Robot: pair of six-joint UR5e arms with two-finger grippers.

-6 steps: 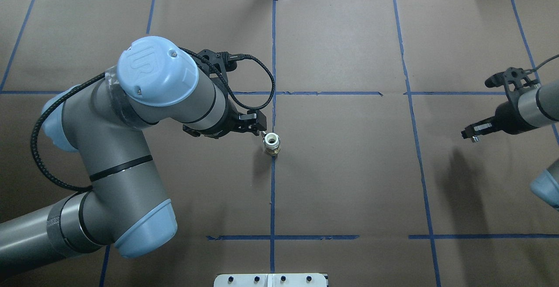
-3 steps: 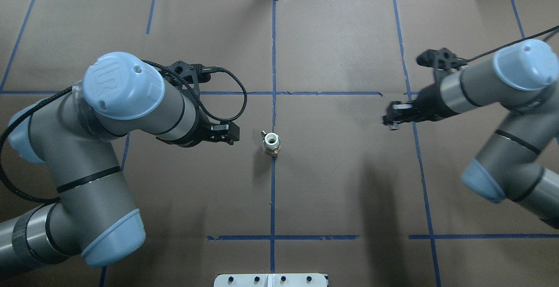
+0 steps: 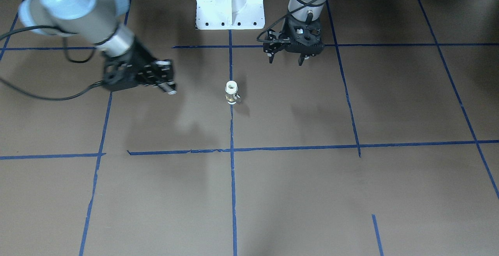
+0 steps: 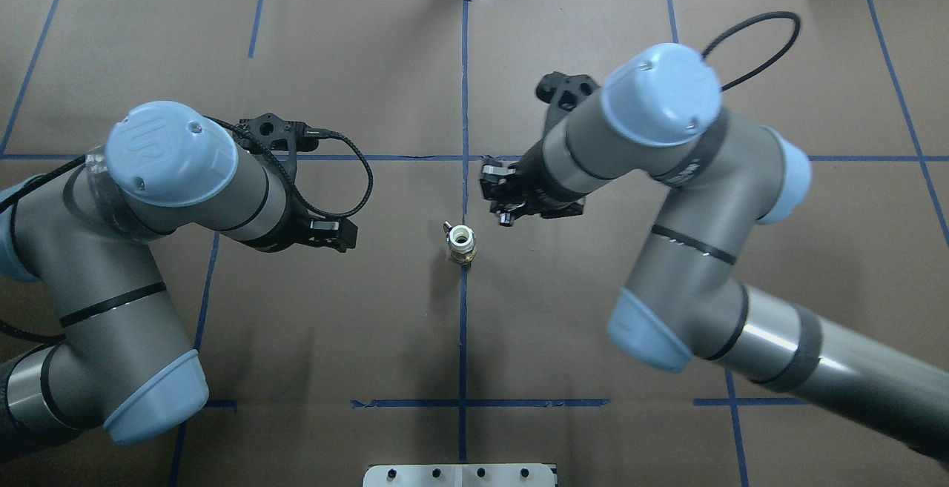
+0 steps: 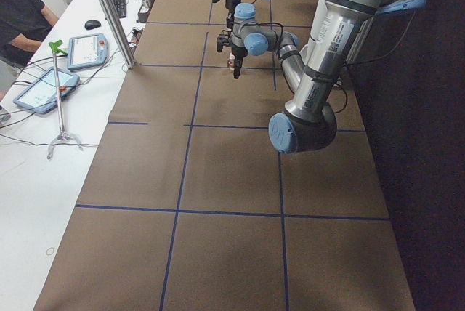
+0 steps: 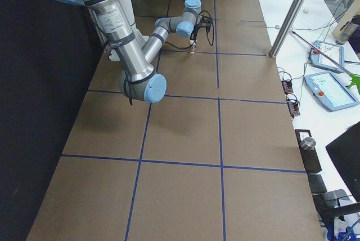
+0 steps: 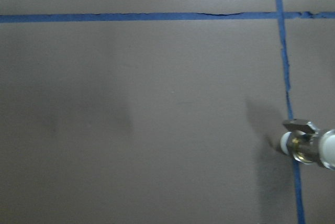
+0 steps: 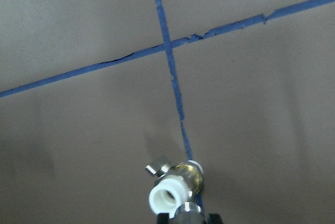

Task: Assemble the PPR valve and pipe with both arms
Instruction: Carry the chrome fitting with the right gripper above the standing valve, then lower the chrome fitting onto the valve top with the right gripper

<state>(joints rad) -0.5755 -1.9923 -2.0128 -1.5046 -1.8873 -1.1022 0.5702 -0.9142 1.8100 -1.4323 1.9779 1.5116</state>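
Note:
The PPR valve [image 4: 461, 242] stands upright on the centre blue tape line, white collar up, small handle to one side. It also shows in the front view [image 3: 231, 92], the left wrist view [image 7: 306, 148] and the right wrist view [image 8: 175, 185]. My right gripper [image 4: 503, 213] hovers just beyond and right of the valve, shut on the silver pipe [image 3: 170, 90], whose tip shows at the bottom of the right wrist view [image 8: 187, 214]. My left gripper [image 4: 342, 235] is open and empty, well left of the valve, and also shows in the front view [image 3: 285, 58].
The white pedestal [image 3: 230, 2] stands at the robot's side of the table. Blue tape lines [image 4: 463, 101] divide the brown table cover. A side table with tablets [image 5: 73, 64] and a pole [image 5: 109, 13] runs along the far edge.
My left gripper has drawn back to the left, away from the valve. My right arm has swung in from the far right and brought the pipe close to the valve.

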